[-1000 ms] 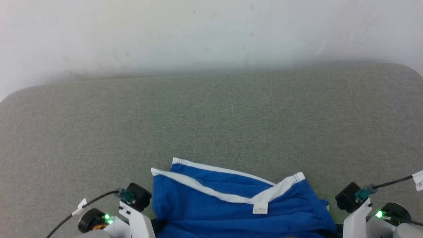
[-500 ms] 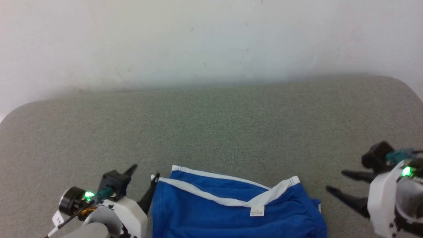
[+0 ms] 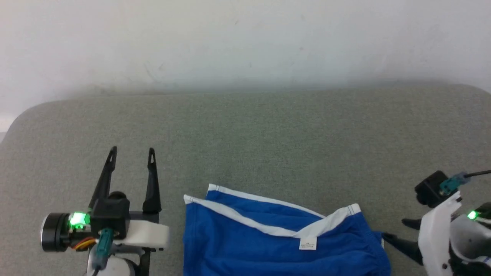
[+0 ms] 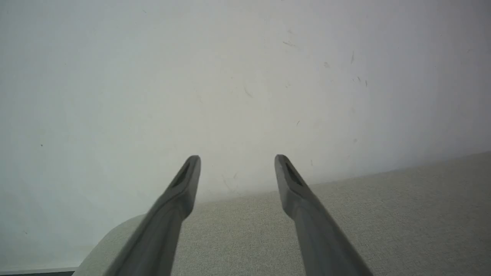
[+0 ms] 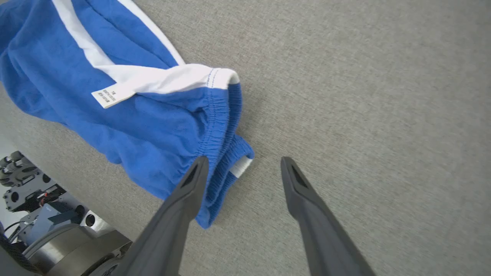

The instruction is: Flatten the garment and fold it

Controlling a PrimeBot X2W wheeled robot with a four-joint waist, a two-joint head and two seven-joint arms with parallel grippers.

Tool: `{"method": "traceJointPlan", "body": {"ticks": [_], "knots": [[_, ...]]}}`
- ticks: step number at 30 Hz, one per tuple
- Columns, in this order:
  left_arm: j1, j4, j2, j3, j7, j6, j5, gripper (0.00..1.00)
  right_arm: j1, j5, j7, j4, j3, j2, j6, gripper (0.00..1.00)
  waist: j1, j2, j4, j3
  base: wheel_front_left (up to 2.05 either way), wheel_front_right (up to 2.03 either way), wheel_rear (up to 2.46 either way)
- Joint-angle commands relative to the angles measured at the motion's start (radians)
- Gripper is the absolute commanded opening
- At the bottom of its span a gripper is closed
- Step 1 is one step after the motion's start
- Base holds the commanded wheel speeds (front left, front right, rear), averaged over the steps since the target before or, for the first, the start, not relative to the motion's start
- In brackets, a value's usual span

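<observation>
The blue shorts (image 3: 268, 241) lie rumpled at the near edge of the grey tabletop (image 3: 268, 145), between the left hand (image 3: 132, 149) and right hand (image 3: 393, 229), both spread wide, holding nothing.

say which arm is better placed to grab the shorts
Right, probably: the right gripper is open, one finger beside the shorts; the left gripper, also open, points away from them.

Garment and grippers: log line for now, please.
garment: rumpled on grey surface, unheld | left gripper: open, apart from it | right gripper: open, at its edge
</observation>
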Motion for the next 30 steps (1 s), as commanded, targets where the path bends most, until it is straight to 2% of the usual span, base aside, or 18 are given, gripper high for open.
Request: {"method": "traceJointPlan", "body": {"ticks": [1,4,6,14,18,19,20,26,30], "knots": [[0.045,-0.015,-0.031,0.047,-0.005,0.001,0.048,1.00,0.026,-0.015,0.010,0.015,-0.014,0.035,-0.001,1.00,0.0000,0.0000,0.022,0.026,0.00,0.00,0.00],[0.106,-0.026,-0.100,0.150,-0.005,-0.004,0.101,1.00,0.047,-0.040,0.014,0.056,-0.029,0.087,-0.001,1.00,0.0000,0.0000,0.036,0.044,0.00,0.00,0.00],[0.147,-0.024,-0.148,0.217,-0.005,-0.025,0.118,1.00,0.056,-0.055,0.015,0.094,-0.032,0.115,-0.001,1.00,0.0000,0.0000,0.043,0.055,0.00,0.00,0.00],[0.243,0.010,-0.294,0.398,-0.005,-0.189,0.225,1.00,0.078,-0.102,0.002,0.244,0.031,0.195,-0.001,1.00,0.0000,0.0000,0.056,0.074,0.00,0.00,0.00],[0.266,0.039,-0.346,0.464,-0.005,-0.238,0.291,1.00,0.065,-0.103,-0.029,0.267,0.069,0.211,-0.001,1.00,0.0000,0.0000,0.050,0.074,0.00,0.00,0.00],[0.271,0.044,-0.357,0.478,-0.005,-0.250,0.303,1.00,0.057,-0.102,-0.042,0.267,0.074,0.210,-0.001,0.40,0.0000,0.0000,0.048,0.072,0.00,0.00,0.00],[0.275,0.047,-0.366,0.492,-0.005,-0.262,0.314,1.00,0.047,-0.101,-0.053,0.266,0.078,0.208,-0.001,0.00,0.0000,0.0000,0.045,0.071,0.00,0.00,0.00],[0.280,0.054,-0.401,0.545,-0.005,-0.330,0.377,1.00,-0.042,-0.080,-0.119,0.242,0.048,0.167,-0.001,0.00,0.0000,0.0000,0.029,0.056,0.00,0.00,0.00],[0.273,0.057,-0.416,0.550,-0.005,-0.367,0.413,1.00,-0.087,-0.055,-0.125,0.246,-0.018,0.107,-0.001,0.00,0.0000,0.0000,0.028,0.050,0.00,0.00,0.00]]}}
